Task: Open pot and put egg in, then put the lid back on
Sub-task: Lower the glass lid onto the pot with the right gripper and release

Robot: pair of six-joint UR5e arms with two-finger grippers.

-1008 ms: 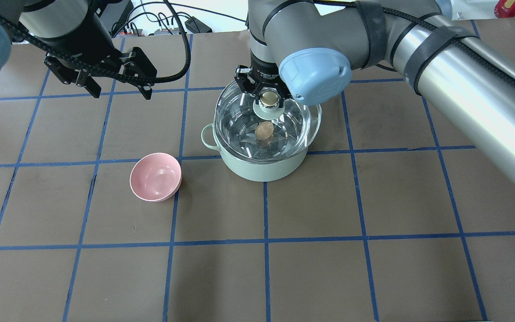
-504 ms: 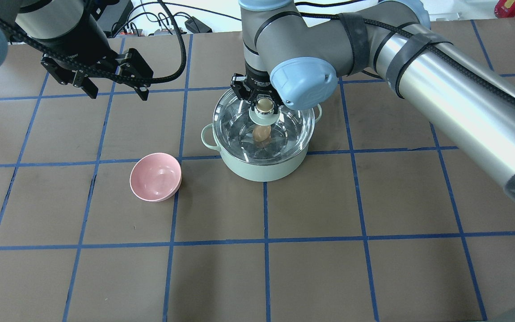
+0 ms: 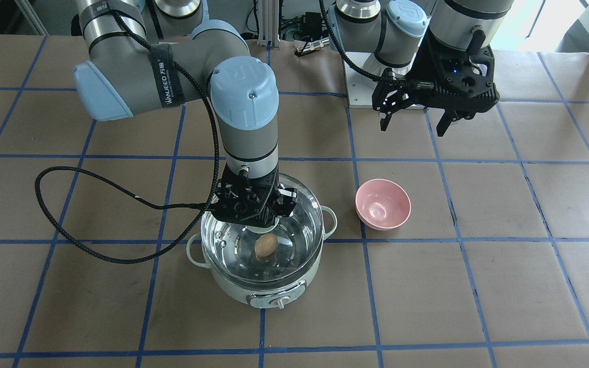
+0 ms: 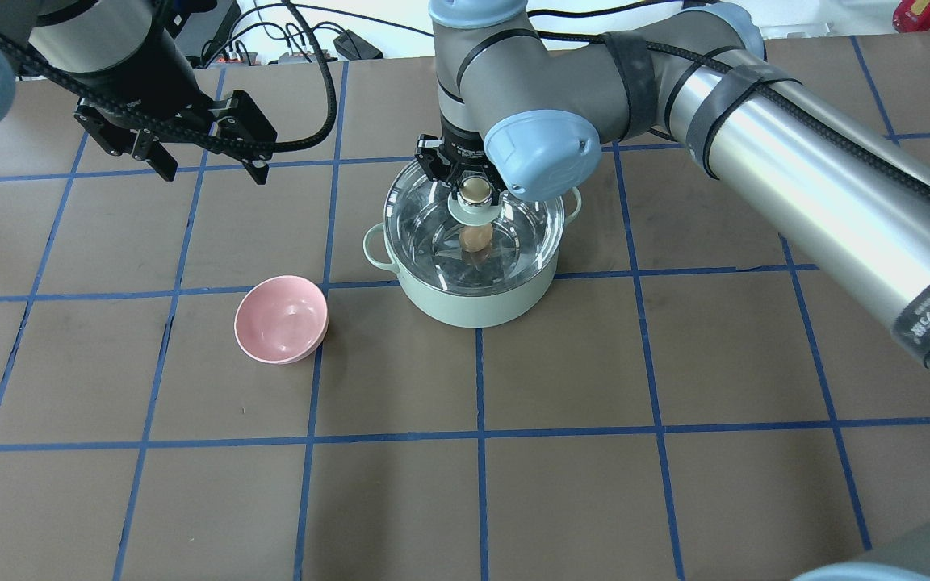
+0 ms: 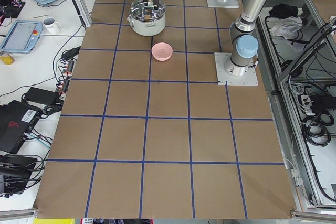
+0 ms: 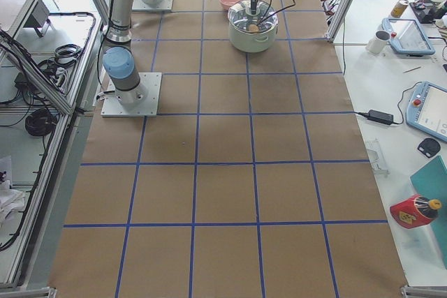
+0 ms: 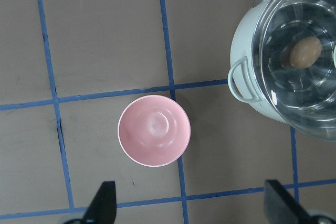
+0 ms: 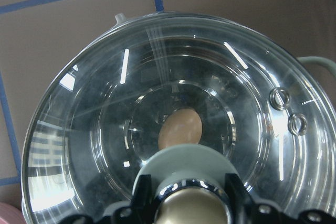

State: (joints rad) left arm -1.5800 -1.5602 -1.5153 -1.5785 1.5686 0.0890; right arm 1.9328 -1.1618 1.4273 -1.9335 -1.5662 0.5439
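**Lid over the pot, egg inside**

The pot [image 4: 473, 303] stands on the table [image 4: 594, 484], its control dial facing away from the robot. The egg [image 4: 477, 236] lies on the steel floor of the pot, near the centre, and shows through the glass. The lid [image 4: 425, 218] covers the mouth of the pot. Its rim looks a little wider than the pot's rim, and the views do not show whether it is fully seated. The right gripper [image 4: 475, 187] points straight down over the pot, its fingers closed on either side of the knob [image 4: 475, 190] at the lid's centre. The left gripper [image 4: 213, 171] hangs above the table well apart from the pot, on the robot's left, with its fingers spread wide and nothing between them. A pink bowl [image 4: 281, 319] sits upright near the pot, not touching it.
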